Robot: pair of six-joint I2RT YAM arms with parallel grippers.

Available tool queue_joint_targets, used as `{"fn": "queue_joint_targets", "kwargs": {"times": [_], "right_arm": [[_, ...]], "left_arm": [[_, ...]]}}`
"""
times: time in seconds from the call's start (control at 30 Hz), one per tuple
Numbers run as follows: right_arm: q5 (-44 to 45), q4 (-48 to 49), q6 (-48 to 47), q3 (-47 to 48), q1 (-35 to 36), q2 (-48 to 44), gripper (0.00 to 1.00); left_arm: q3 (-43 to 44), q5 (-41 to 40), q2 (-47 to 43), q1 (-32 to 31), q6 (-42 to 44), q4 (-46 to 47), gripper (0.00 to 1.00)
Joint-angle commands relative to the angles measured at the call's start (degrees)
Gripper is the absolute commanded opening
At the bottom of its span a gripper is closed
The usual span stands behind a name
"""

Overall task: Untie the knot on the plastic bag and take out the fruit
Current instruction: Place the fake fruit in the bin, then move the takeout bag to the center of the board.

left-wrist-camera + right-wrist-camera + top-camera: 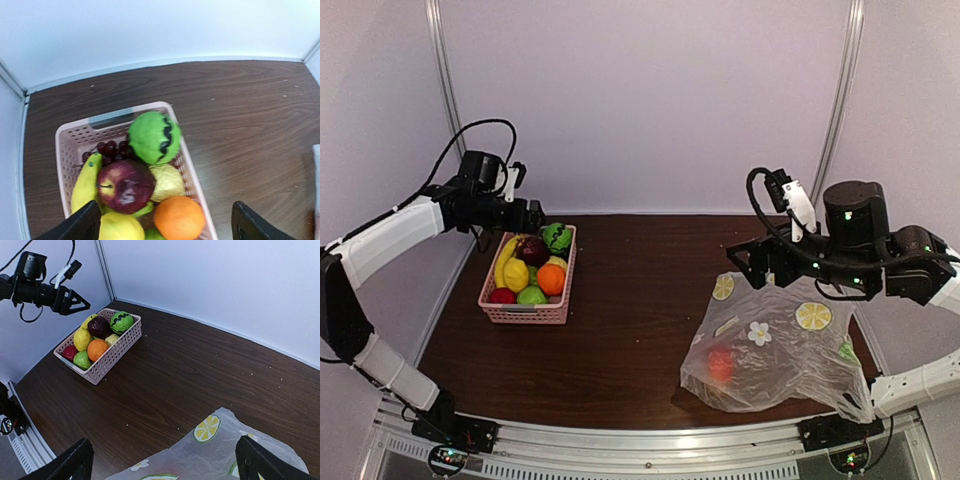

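The clear plastic bag with lemon and flower prints lies crumpled at the table's right front. A reddish-orange fruit shows through it. No knot shows in any view. My right gripper hovers open above the bag's far edge, nothing between its fingers. My left gripper hangs open over the far end of the pink basket. Below it lie the green ball, dark red apple, orange and banana. The left gripper holds nothing.
The basket also holds dark grapes, a yellow lemon and a pale yellow-green fruit. It stands at the table's left side near the wall. Bare dark wood lies between basket and bag.
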Motion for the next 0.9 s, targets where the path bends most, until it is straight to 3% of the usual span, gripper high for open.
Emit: {"fn": "queue_joint_targets", "kwargs": {"times": [0.0,0.1,0.3,0.47,0.7,0.87], "right_arm": [[3.11,-8.98,2.00,0.77,-0.45,-0.46,1.00],[3.08,-7.74,2.73,-0.13,-0.51,-1.10,1.00],[2.85,-3.99,3.65,-1.56,-0.66,-1.05,1.00],[2.36,-1.99,4.73,-2.74,-0.61,-0.74,1.00],[2.82,-0.39,5.88,-3.27,-0.78,-1.60,1.00],[3.01,-0.16,6.09,-2.70,-0.87,-1.69,1.00]], "left_arm": [[-0.75,8.18,-5.61,-7.27,-1.70,-1.19,0.92],[-4.34,11.20,-8.36,-15.90,-3.15,1.56,0.93],[-15.42,19.64,-12.23,-31.57,-5.92,16.02,0.93],[-23.26,22.40,-9.90,-40.56,-8.02,30.67,0.93],[-24.09,23.47,3.76,-48.17,-9.99,41.56,0.93],[-20.81,23.21,11.90,-49.20,-9.67,42.56,0.93]]}}
